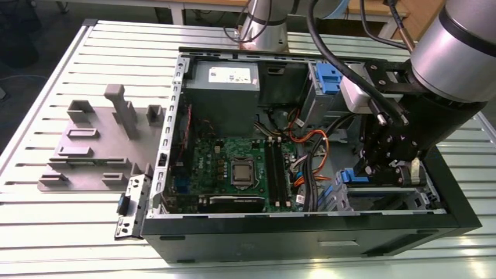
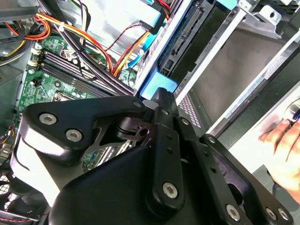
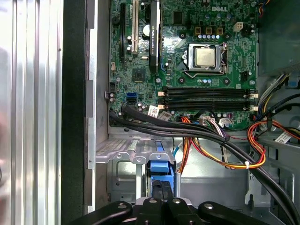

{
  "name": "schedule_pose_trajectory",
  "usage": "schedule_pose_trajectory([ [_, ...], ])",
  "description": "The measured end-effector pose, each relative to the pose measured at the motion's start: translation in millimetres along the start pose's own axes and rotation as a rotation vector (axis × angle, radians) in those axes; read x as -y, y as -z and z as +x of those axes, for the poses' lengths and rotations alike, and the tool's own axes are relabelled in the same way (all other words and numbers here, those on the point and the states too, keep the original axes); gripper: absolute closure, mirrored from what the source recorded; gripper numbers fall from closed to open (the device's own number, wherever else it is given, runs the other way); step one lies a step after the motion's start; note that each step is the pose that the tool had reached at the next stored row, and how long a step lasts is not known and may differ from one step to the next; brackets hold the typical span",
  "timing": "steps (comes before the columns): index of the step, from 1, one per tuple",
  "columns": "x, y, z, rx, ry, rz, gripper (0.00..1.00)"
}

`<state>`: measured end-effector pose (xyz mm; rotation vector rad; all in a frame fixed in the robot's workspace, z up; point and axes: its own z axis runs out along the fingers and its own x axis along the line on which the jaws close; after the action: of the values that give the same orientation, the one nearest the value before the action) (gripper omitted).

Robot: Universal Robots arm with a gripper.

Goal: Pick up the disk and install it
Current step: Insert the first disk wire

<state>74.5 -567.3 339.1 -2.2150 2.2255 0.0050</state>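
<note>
We see the gripper (image 3: 161, 187) down in the drive bay (image 3: 126, 157), at the case's (image 1: 310, 232) near corner on the exterior view's right, meeting the disk (image 3: 159, 168) by its blue end tab, likely the handiest hold. We cannot tell whether it clenches or merely presses.

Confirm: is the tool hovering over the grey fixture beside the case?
No, in the exterior view the tool is down inside the case, toward the exterior view's right, apart from the grey fixture.
</note>
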Motion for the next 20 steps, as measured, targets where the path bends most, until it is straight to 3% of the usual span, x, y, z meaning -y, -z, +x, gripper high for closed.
schedule_pose_trajectory([
  [8, 1.9, -0.1, 0.0, 0.0001, 0.0, -0.0002, 0.89],
  [20, 17.2, -0.4, -0.1, 0.0, 0.0, -0.0052, 0.89],
])
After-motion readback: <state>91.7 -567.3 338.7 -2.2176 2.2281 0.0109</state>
